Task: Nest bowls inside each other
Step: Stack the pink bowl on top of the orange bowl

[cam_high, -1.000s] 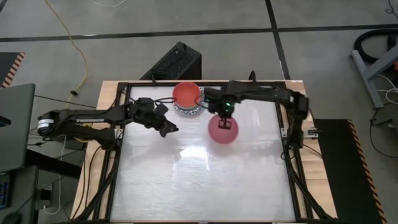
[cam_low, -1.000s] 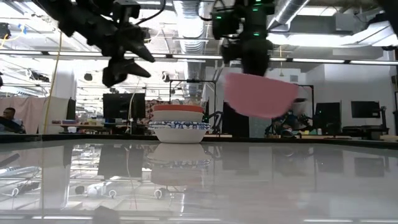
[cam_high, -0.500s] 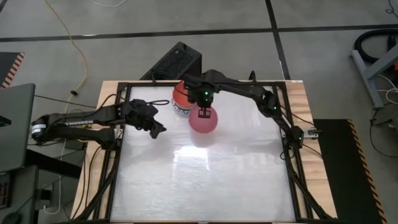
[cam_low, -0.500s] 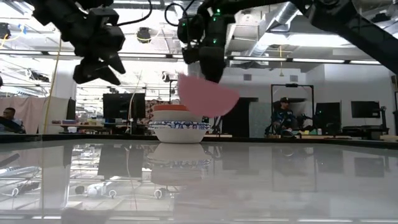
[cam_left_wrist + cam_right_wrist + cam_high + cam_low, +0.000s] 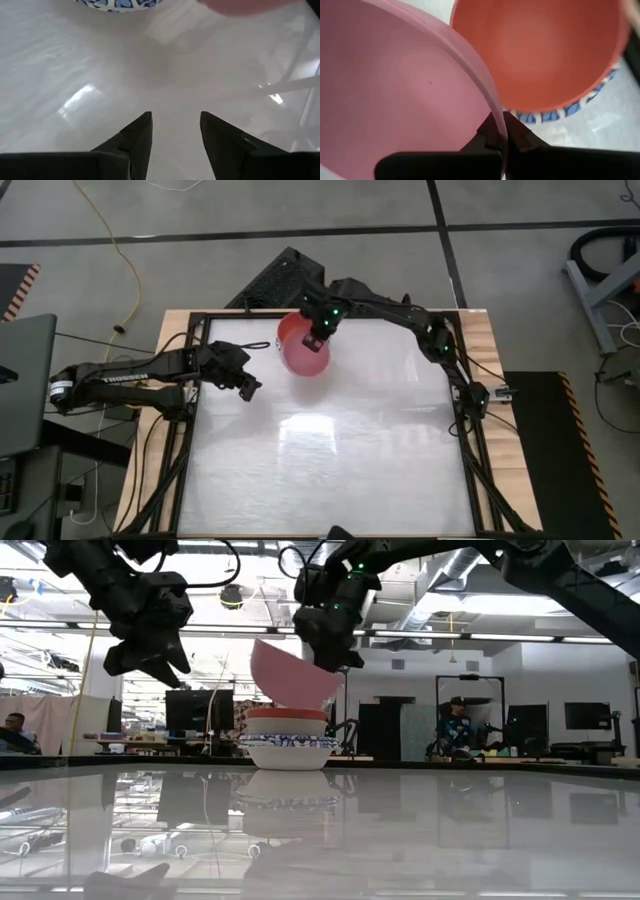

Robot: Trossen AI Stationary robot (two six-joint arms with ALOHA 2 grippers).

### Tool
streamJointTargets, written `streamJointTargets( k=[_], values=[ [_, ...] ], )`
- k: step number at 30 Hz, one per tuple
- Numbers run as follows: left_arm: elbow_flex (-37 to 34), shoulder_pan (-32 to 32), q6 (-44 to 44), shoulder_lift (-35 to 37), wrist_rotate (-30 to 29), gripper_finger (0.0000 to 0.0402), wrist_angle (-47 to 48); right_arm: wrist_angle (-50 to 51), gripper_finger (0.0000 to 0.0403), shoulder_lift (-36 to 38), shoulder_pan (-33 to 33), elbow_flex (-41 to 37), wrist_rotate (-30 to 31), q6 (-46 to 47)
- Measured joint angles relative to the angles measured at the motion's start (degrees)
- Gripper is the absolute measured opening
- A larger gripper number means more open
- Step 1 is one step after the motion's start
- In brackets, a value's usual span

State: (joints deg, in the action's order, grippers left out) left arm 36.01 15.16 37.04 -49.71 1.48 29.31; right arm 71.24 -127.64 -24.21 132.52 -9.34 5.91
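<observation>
While the left arm waits near the table's left edge, the right arm reaches across the far edge of the glossy white table [image 5: 330, 450] with a small round pink bowl [image 5: 290, 675] in its grip. The right gripper [image 5: 499, 134] has its two dark fingers pinched tight on the pink bowl's thin rim, one finger inside the bowl and one outside. Seen from table height, the pink bowl hangs tilted, its lower side just above a stack of nested bowls [image 5: 287, 743] that stands near the middle of the table's far edge; whether it touches the stack cannot be told. The top of that stack is a round red bowl [image 5: 540, 50] with its opening facing up, seated inside a white bowl with a blue-patterned rim [image 5: 287, 750]. How many bowls lie under the red one cannot be told. From above, the pink bowl [image 5: 307, 356] covers most of the stack. The left gripper [image 5: 175, 131] hovers above the table to the left of the stack, its fingers partly apart and holding nothing.
</observation>
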Motion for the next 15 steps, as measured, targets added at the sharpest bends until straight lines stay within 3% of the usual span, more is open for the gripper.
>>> streamJointTargets(
  k=[8,15],
  values=[
    [0.00,0.00,-0.13,0.00,-2.59,0.0155,-0.07,-8.44,0.0007,0.14,-1.92,2.48,-1.74,14.55],
    [0.00,0.00,1.24,0.00,-4.87,0.0155,-0.08,-10.66,0.0007,-0.12,-5.09,2.22,0.69,22.92]
  ],
)
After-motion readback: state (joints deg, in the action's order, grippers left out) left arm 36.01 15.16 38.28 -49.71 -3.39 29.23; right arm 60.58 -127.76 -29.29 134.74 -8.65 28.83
